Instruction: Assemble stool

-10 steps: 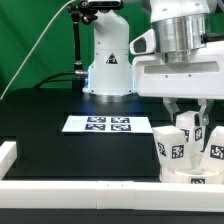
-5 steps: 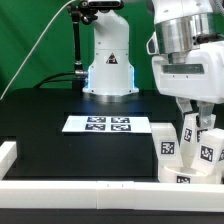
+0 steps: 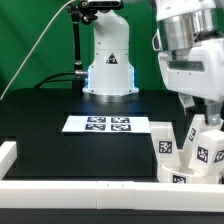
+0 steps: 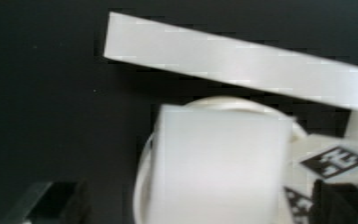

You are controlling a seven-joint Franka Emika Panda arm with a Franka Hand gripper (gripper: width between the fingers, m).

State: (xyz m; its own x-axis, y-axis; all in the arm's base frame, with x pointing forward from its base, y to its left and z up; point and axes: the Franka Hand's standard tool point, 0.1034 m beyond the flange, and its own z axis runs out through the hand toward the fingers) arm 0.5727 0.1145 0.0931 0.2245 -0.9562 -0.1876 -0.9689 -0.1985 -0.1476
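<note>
The white stool stands upside down at the exterior view's right: a round seat (image 3: 188,178) with chunky tagged legs (image 3: 165,142) pointing up. My gripper (image 3: 202,110) hangs right over the rightmost legs (image 3: 208,148). In the wrist view one white leg (image 4: 215,160) fills the space between my dark fingertips (image 4: 44,205), and black table shows between the leg and that finger. The gripper (image 4: 194,208) is open around the leg and does not clamp it. A tag (image 4: 336,160) on a neighbouring part shows beside it. The seat's near side runs out of the picture.
The marker board (image 3: 108,124) lies mid-table in front of the robot base (image 3: 108,60). A long white border rail (image 3: 80,186) runs along the near edge, with a short one (image 3: 8,152) at the exterior view's left. In the wrist view a white rail (image 4: 247,65) lies just beyond the leg.
The gripper has drifted toward the exterior view's right over the stool, and its fingers have spread. The leg under it now stands further right.
</note>
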